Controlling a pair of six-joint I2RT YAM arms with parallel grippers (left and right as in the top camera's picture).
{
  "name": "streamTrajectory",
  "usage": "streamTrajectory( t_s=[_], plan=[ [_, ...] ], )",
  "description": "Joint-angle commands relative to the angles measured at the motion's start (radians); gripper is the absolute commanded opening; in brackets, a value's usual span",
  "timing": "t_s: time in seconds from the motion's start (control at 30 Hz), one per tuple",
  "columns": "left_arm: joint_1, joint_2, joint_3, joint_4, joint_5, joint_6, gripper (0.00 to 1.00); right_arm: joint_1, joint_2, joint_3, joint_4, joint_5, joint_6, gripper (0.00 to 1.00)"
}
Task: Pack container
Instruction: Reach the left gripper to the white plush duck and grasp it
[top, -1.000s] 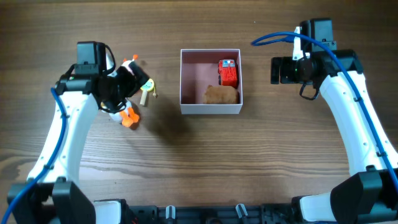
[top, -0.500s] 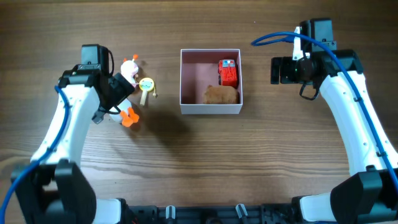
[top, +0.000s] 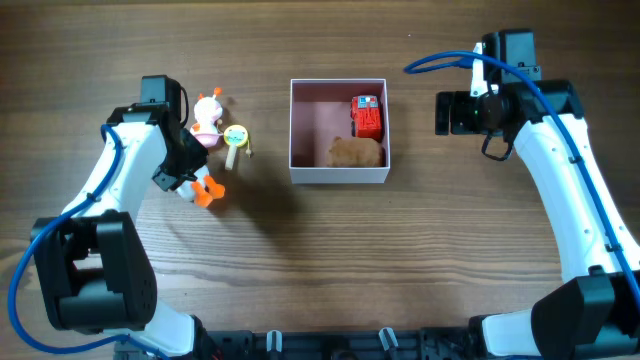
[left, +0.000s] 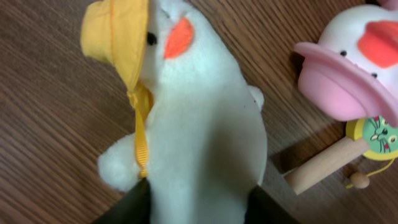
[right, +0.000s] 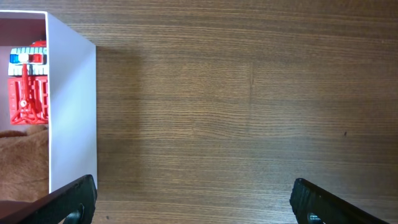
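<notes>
The container (top: 338, 176) is a white-walled square box with a pink inside, at the table's middle. In it lie a red toy truck (top: 367, 116) and a brown plush (top: 357, 152). To its left a white plush duck (left: 199, 124) with a yellow hat and orange beak lies on the table. My left gripper (left: 199, 208) is shut on the duck's body, one dark finger pressed against each side. From overhead the duck's orange feet (top: 208, 190) and part of its white body show past the left gripper (top: 185, 170). My right gripper (right: 193, 199) hangs open over bare wood just right of the container's wall (right: 71, 112).
A second duck toy with a pink hat (top: 207, 125) and a yellow rattle on a wooden stick (top: 236, 137) lie just beside the white duck, between it and the container. The same pink hat (left: 339, 81) and stick (left: 323, 167) sit close to my left fingers.
My left gripper has turned and come down over the white duck, and its jaws have gone from wide open to pressing on the duck's body. The right arm has not moved.
</notes>
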Motion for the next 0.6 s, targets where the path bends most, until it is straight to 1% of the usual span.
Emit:
streamTrajectory(
  t_s=[0.0,0.03,0.07,0.13,0.23,0.3,0.4,0.47,0.57],
  plan=[
    [0.006,0.006,0.010,-0.004,0.013,0.000,0.69,0.000,-0.016,0.018,0.006,0.014,0.017,1.00],
    [0.006,0.006,0.010,-0.004,0.013,0.000,0.78,0.000,-0.016,0.018,0.006,0.014,0.017,1.00],
    [0.006,0.006,0.010,-0.004,0.013,0.000,0.80,0.000,-0.016,0.018,0.006,0.014,0.017,1.00],
    [0.006,0.006,0.010,-0.005,0.013,0.000,0.78,0.000,-0.016,0.018,0.006,0.014,0.017,0.99],
    [0.006,0.006,0.006,-0.003,0.013,0.000,0.71,0.000,-0.016,0.018,0.006,0.014,0.017,0.99],
    [0.006,0.006,-0.011,0.016,0.013,0.000,0.65,0.000,-0.016,0.018,0.006,0.014,0.017,0.99],
    [0.006,0.006,-0.037,0.023,0.013,0.000,0.59,0.000,-0.016,0.018,0.006,0.014,0.017,0.99],
    [0.006,0.006,-0.054,0.023,0.013,0.000,0.59,0.000,-0.016,0.018,0.006,0.014,0.017,0.99],
    [0.006,0.006,-0.067,0.025,0.013,0.000,0.66,0.000,-0.016,0.018,0.006,0.014,0.017,1.00]
  ],
)
